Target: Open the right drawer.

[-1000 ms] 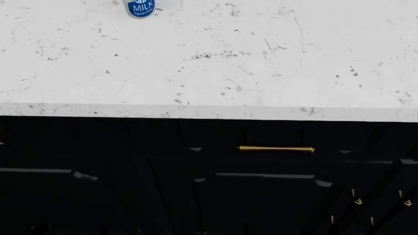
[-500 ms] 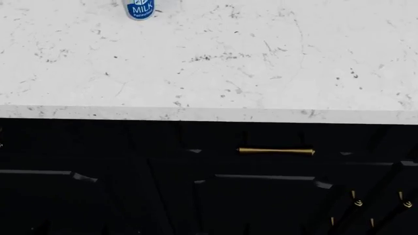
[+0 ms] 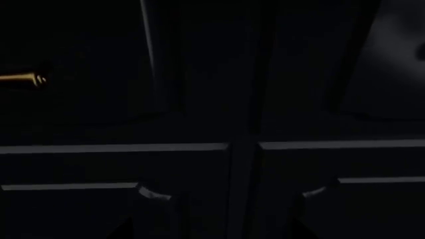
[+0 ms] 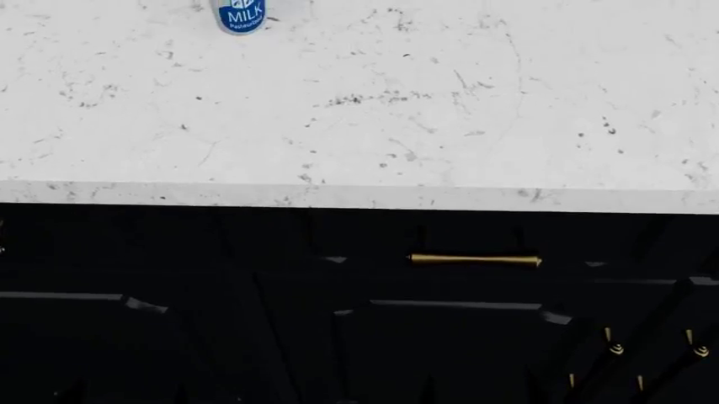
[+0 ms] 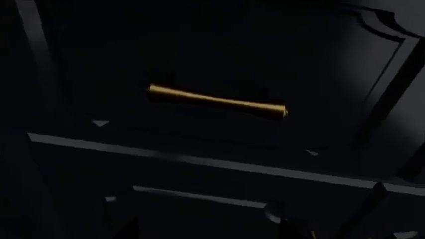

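Black right drawer [image 4: 472, 252] shut, brass handle [image 4: 476, 260] untouched.

Milk carton [image 4: 242, 14] stands on the counter [image 4: 450, 126] (far left edge); drawer [image 4: 472, 231] with handle [image 4: 476, 260] sits below the counter's front.

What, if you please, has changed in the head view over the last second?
The whole scene sits slightly lower in the picture: the brass handle and the countertop edge dropped a little, so the view tilted up a touch. The right drawer is shut as before, untouched; the milk carton stayed put.
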{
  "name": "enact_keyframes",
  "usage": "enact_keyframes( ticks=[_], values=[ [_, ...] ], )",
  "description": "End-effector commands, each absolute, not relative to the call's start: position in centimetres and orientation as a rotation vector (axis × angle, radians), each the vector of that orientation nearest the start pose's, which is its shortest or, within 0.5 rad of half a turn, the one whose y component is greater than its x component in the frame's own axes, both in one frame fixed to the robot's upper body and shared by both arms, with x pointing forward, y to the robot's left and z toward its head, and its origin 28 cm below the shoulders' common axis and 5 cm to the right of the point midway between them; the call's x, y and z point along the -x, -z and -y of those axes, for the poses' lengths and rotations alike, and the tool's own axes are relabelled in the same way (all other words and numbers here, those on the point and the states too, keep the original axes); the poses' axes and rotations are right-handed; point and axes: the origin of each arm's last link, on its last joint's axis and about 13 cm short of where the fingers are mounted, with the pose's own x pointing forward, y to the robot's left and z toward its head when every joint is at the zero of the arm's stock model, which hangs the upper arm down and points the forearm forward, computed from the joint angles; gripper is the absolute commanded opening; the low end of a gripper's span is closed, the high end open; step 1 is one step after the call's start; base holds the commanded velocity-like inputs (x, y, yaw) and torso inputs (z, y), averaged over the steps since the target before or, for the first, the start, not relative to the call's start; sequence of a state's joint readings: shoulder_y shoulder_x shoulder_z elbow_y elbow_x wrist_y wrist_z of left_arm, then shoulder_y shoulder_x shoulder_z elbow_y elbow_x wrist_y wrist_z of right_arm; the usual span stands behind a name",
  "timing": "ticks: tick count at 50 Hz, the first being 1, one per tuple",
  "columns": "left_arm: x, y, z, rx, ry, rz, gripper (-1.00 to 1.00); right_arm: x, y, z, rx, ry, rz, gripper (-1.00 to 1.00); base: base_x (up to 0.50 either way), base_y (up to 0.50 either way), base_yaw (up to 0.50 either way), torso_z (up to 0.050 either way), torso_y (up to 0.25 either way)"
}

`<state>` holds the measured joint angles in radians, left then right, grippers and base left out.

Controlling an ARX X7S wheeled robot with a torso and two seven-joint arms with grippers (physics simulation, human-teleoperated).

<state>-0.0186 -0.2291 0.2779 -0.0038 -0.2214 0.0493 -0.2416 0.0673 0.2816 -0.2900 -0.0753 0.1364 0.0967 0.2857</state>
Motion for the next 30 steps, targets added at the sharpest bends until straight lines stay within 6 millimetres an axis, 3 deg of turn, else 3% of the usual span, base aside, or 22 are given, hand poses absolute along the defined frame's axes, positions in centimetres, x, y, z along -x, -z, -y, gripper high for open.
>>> enact_keyframes(
  ticks=[1, 13, 25, 30],
  values=[
    [-20.8, -1.1, -20.5, 0.003, 0.025, -0.011, 1.0, -22.7, -3.2, 11.4, 0.373, -0.036, 0.011, 1.0, 0.0, 0.0, 0.0, 0.0, 0.0],
    [-20.8, -1.1, -20.5, 0.004, 0.026, -0.011, 1.0, -23.3, -3.6, 12.5, 0.567, 0.025, 0.013, 1.0, 0.0, 0.0, 0.0, 0.0, 0.0],
    [-20.8, -1.1, -20.6, -0.003, 0.018, -0.009, 1.0, -24.0, -4.1, 12.3, 0.628, -0.004, -0.02, 1.0, 0.0, 0.0, 0.0, 0.0, 0.0],
    [-20.7, -1.1, -20.6, 0.0, 0.02, -0.009, 1.0, -24.4, -4.2, 12.2, 0.75, -0.003, -0.014, 1.0, 0.0, 0.0, 0.0, 0.0, 0.0]
  ],
)
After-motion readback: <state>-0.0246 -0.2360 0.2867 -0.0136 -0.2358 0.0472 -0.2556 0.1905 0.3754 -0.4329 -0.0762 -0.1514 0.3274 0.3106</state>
